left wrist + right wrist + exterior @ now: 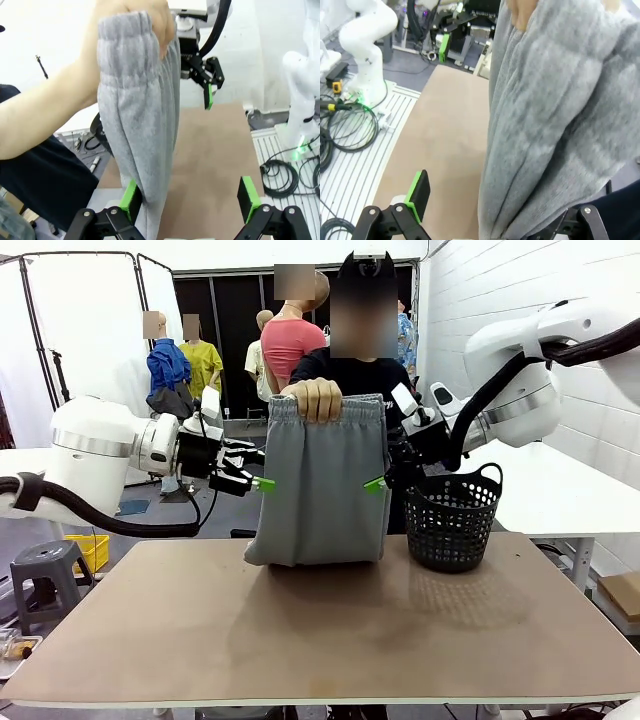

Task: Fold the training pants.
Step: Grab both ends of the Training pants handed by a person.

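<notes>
The brown surface (320, 630) stretched from the robot's side across to a person standing at its far edge. Over its far middle hung the training pants (318, 485), plain light grey, doubled over into a broad panel. Their gathered waistband was at the top and their lower fold rested on the surface.

Just beside the pants, on the robot's right, a black mesh basket (452, 520) stood upright on the surface, narrower than the pants.

The left gripper (255, 478) reached in level at the pants' left edge about halfway up, and the right gripper (382, 480) did the same at the right edge.

In the left wrist view the left gripper (190, 200) stood wide, with the grey cloth (142, 125) hanging against one green pad (131, 197) and the other pad well clear.

In the right wrist view the right gripper (492, 210) was also spread wide. The pants (545, 125) draped down between its fingers and hid the far one.

The person's hand (316, 398) gripped the bunched waistband at the top centre, holding the pants up.
</notes>
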